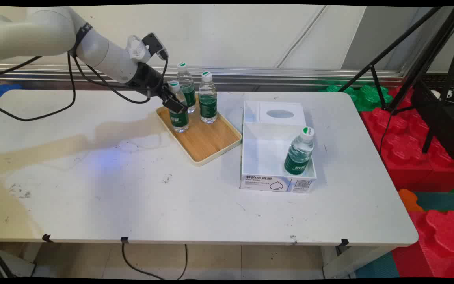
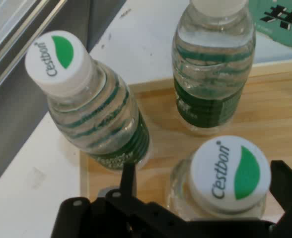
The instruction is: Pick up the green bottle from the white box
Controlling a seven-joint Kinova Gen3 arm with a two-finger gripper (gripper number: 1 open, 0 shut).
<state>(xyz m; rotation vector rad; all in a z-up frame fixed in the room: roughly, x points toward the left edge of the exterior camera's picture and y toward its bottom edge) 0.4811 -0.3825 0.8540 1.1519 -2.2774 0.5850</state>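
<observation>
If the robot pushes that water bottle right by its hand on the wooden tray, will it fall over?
Probably it could tip: the nearest bottle stands tall and narrow on the tray. It looks full of water, so likely heavy enough to resist a light nudge. Two other bottles stand close, so a fall might knock them. The gripper is at its neck.

A smooth, rounded white arm [image 1: 53,37] with a dark band at its joint ends in a black pincer [image 1: 173,103] of angular linkage, with loose black cables [image 1: 69,79] hanging beneath it.
</observation>
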